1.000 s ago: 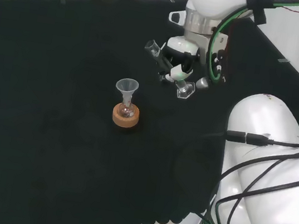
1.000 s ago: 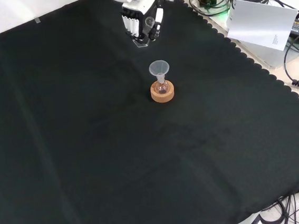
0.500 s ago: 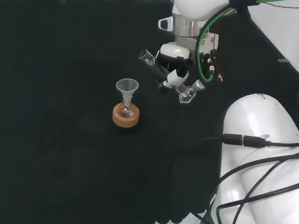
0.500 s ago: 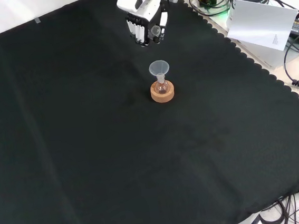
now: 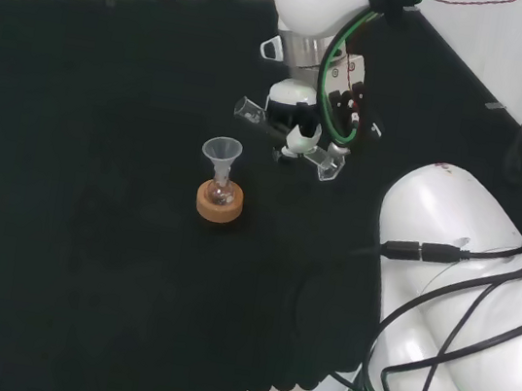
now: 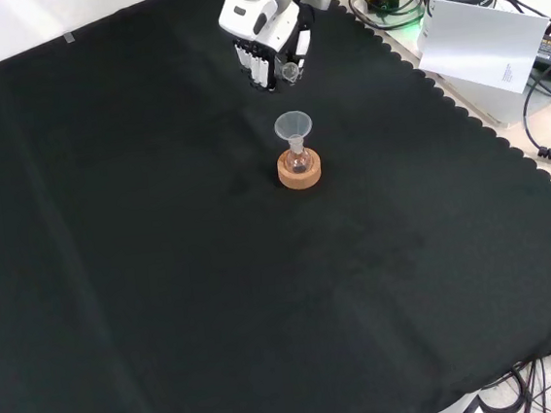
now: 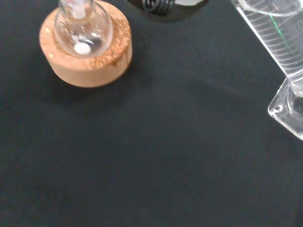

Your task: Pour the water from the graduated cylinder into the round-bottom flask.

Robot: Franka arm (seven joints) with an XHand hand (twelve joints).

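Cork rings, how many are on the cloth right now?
1. The cork ring sits near the middle of the black cloth under the round-bottom flask. None seems hidden.

Graduated cylinder [image 5: 284, 138]: clear, printed scale lines, flat clear foot; held off cloth, tipped close to level in head view, open mouth toward view's left, foot toward right; sits right of and slightly above funnel, apart from it. Water level inside cannot tell

Round-bottom flask [image 5: 220, 189]: small clear bulb, upright in cork ring stand [image 5: 220, 203] on black cloth; clear funnel [image 5: 221, 153] seated in neck; small white object [image 7: 82, 48] at bulb bottom in wrist view
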